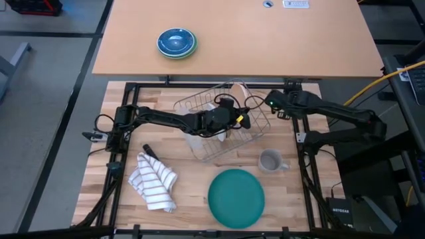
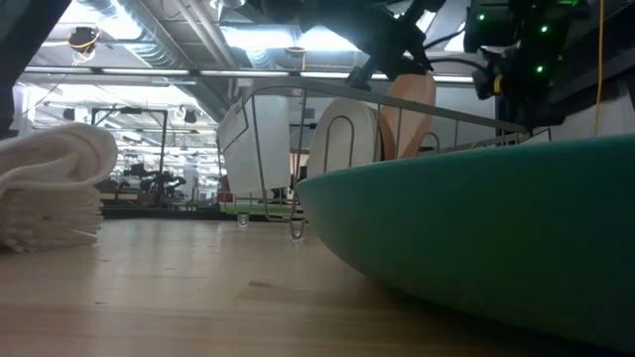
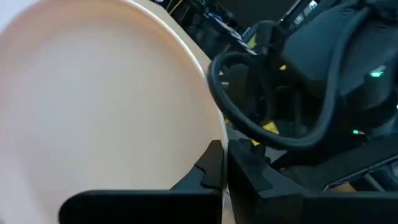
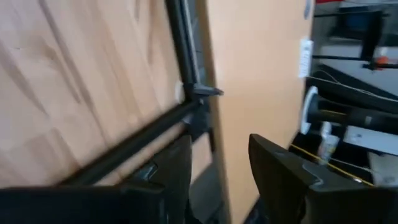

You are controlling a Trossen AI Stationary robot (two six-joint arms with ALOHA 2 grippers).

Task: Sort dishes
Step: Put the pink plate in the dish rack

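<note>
Left end effector (image 1: 229, 118) clamping tan plate (image 3: 93, 106) rim inside wire rack (image 1: 255, 129); you're risking snagging wires, tipping white plate (image 2: 412, 109). Right end effector (image 4: 217, 168) gaping empty, 1 o'clock of rack.

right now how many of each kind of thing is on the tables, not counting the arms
plates: 3 – white plate and tan plate upright in the rack, green plate flat on the table
bowl stack: 1 – bowl count unclear
mug: 1
rack: 1
towel: 1
white board-like piece: 1
black-handled item: 1
total: 9
</note>
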